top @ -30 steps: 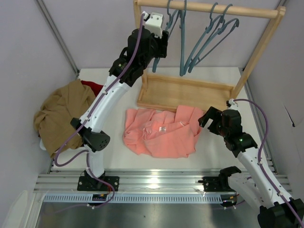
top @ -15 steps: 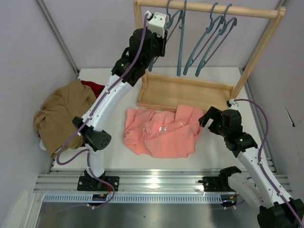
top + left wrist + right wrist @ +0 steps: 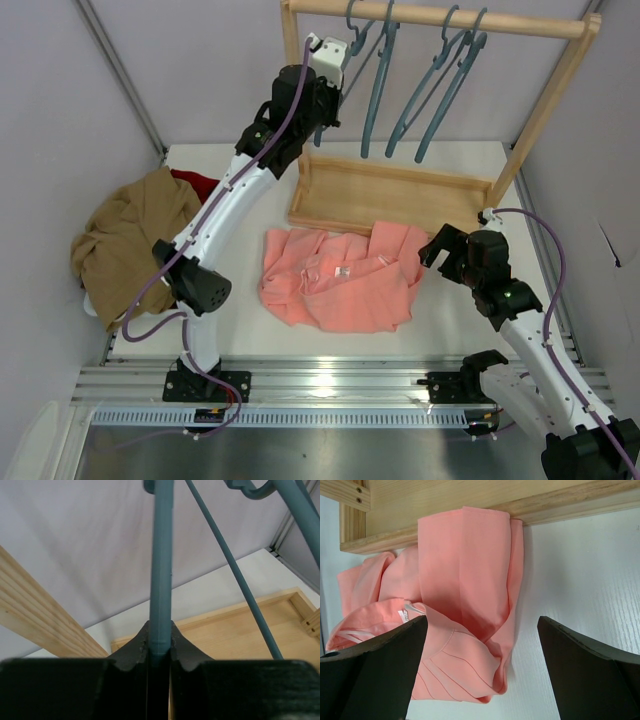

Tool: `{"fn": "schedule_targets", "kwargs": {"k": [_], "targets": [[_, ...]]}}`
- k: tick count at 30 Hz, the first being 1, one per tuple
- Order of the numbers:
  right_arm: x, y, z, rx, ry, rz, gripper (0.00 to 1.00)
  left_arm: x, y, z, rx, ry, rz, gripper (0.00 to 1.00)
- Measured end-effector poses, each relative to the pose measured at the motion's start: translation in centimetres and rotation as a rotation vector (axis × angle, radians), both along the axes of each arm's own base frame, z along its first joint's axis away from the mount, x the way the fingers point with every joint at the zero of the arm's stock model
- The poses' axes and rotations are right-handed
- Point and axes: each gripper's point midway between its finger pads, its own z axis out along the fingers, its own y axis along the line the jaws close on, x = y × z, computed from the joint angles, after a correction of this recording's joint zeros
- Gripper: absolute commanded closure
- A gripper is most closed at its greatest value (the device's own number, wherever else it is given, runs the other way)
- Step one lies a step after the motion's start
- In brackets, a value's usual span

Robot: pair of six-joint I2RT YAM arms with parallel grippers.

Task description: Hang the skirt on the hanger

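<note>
Low right in the top view, the right gripper (image 3: 434,249) hangs with its black jaws spread wide and nothing in them, over the right edge of the skirt (image 3: 335,280). The skirt is soft salmon-pink cloth lying crumpled at centre frame on the white table (image 3: 450,312); its small white label (image 3: 343,270) is too small to read. Beyond it lies a shallow pale-wood tray (image 3: 390,195), and at upper centre the left gripper (image 3: 161,635) is clenched on a slim teal bar of the hanger (image 3: 162,580), under the round wooden rail (image 3: 440,18).
</note>
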Motion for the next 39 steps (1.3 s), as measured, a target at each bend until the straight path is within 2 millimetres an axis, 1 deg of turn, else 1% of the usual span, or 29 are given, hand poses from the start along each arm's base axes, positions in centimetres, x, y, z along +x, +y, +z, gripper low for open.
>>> {"fn": "schedule_targets", "kwargs": {"k": [4, 9, 15, 17, 18, 20, 22, 27, 30, 33, 35, 37, 39], "targets": [[0.0, 0.0, 0.0, 0.0, 0.0, 0.0, 0.0, -0.1, -0.1, 0.3, -0.005, -0.008, -0.01, 0.9], [0.1, 0.0, -0.1, 0.0, 0.003, 0.001, 0.01, -0.3, 0.4, 1.2, -0.025, -0.018, -0.004, 0.99], [0.4, 0.4, -0.4, 0.006, 0.014, 0.014, 0.01, -1.5, 2.5, 3.1, -0.064, -0.009, 0.019, 1.0], [0.5, 0.6, -0.5, 0.009, 0.017, 0.021, 0.01, -2.1, 3.3, 4.2, -0.087, -0.018, 0.027, 1.0], [0.5, 0.6, -0.6, 0.011, 0.018, 0.023, 0.02, -2.7, 3.8, 4.8, -0.094, -0.02, 0.029, 1.0], [0.7, 0.7, -0.5, 0.01, 0.013, 0.029, 0.01, -4.1, 4.9, 5.0, -0.093, -0.003, 0.028, 1.0], [0.9, 0.8, -0.3, 0.005, -0.001, 0.037, 0.01, -6.0, 5.8, 4.5, -0.091, 0.029, 0.015, 1.0], [1.6, 1.3, 0.1, -0.007, -0.034, 0.082, 0.01, -11.2, 8.0, 4.2, -0.116, 0.055, -0.029, 1.0], [2.0, 1.8, 0.0, -0.012, -0.04, 0.12, 0.02, -14.3, 9.8, 3.4, -0.127, 0.07, -0.033, 1.0], [2.5, 2.4, -0.2, -0.016, -0.042, 0.154, 0.03, -16.9, 11.3, 1.5, -0.142, 0.098, -0.028, 1.0], [2.9, 3.0, -0.4, -0.026, -0.041, 0.183, 0.04, -18.4, 12.3, -0.6, -0.149, 0.135, -0.015, 1.0], [3.3, 3.6, -0.5, -0.039, -0.04, 0.211, 0.05, -19.4, 12.9, -2.6, -0.161, 0.175, -0.003, 1.0], [3.7, 4.4, -0.9, -0.065, -0.03, 0.241, 0.08, -20.2, 13.3, -5.1, -0.163, 0.231, 0.013, 1.0]]}}
